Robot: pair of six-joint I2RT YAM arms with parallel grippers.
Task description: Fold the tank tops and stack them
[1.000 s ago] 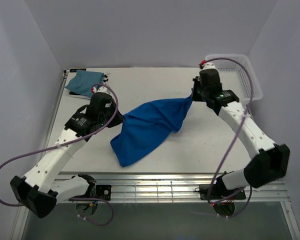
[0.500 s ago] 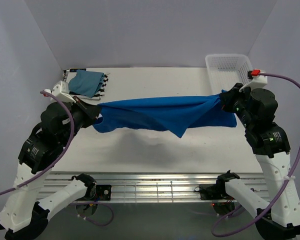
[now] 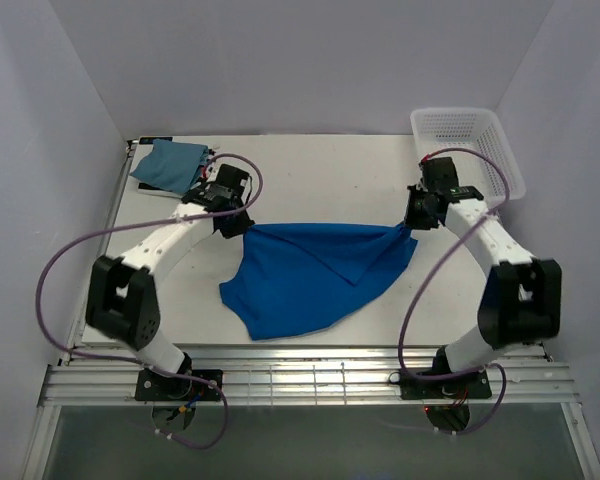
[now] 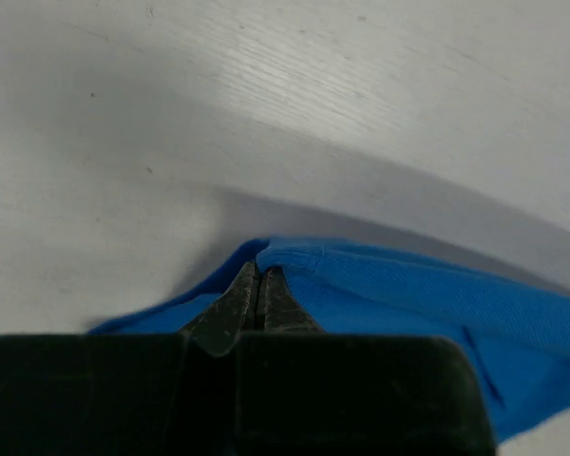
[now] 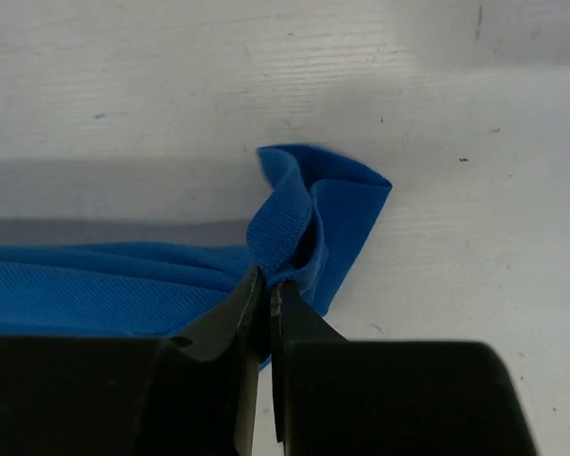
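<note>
The royal blue top (image 3: 315,275) is pinched at two corners, its loose end draped on the bench (image 3: 310,170).
Nearest, well in front and left of the white lattice basket (image 3: 467,140), the top's free end sags in soft folds. It looks a light, limp knit that will slide and crease freely, so its stitched edge bands seem the surest hold. Farther back, the left tool (image 3: 242,226) and right tool (image 3: 410,225), each clamped tight on such a band, hold the upper edge stretched, the right one just in front of the basket. Farthest, level with the basket and well to its left, lies a folded teal top (image 3: 170,163).
</note>
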